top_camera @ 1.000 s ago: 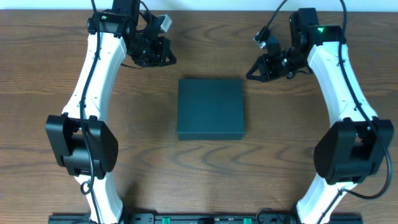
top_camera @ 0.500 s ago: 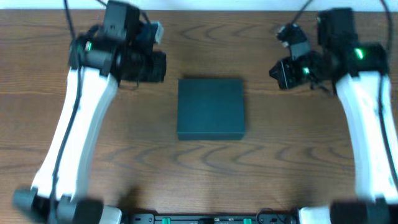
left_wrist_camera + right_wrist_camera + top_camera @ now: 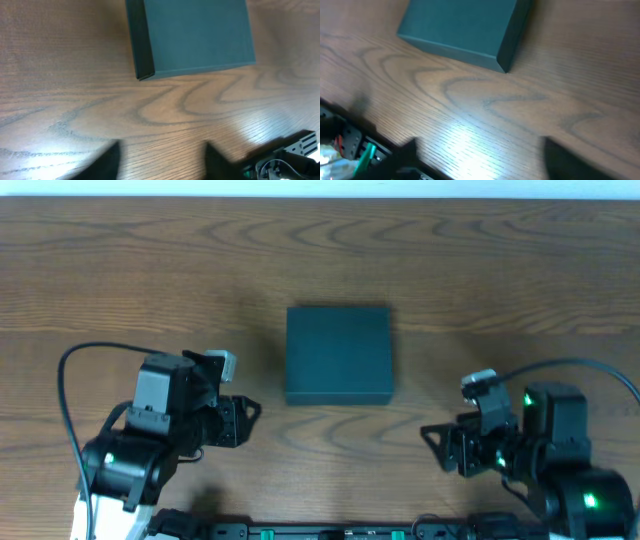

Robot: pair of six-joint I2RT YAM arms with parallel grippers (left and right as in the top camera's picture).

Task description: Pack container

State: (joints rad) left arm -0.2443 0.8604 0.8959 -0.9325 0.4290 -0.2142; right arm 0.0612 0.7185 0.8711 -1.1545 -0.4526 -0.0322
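Note:
The container (image 3: 338, 355), a dark teal box with its lid down flat, lies in the middle of the wooden table (image 3: 450, 260). My left gripper (image 3: 243, 420) hangs near the front edge, left of and nearer than the box, jaws spread with bare wood between them. My right gripper (image 3: 436, 445) mirrors it at the front right, also open and holding nothing. In the left wrist view the container (image 3: 195, 35) sits ahead of my open left gripper (image 3: 162, 162). In the right wrist view the container (image 3: 460, 27) lies well beyond my open right gripper (image 3: 485, 160).
A black rail (image 3: 320, 532) with green connectors runs along the table's near edge, between the two arm bases. Part of that hardware shows as dark fittings (image 3: 290, 160) in the left wrist view and as dark fittings (image 3: 340, 145) in the right wrist view.
Both arms have swung from the far side of the table back to the near edge, either side of the box. Both grippers went from shut to open.

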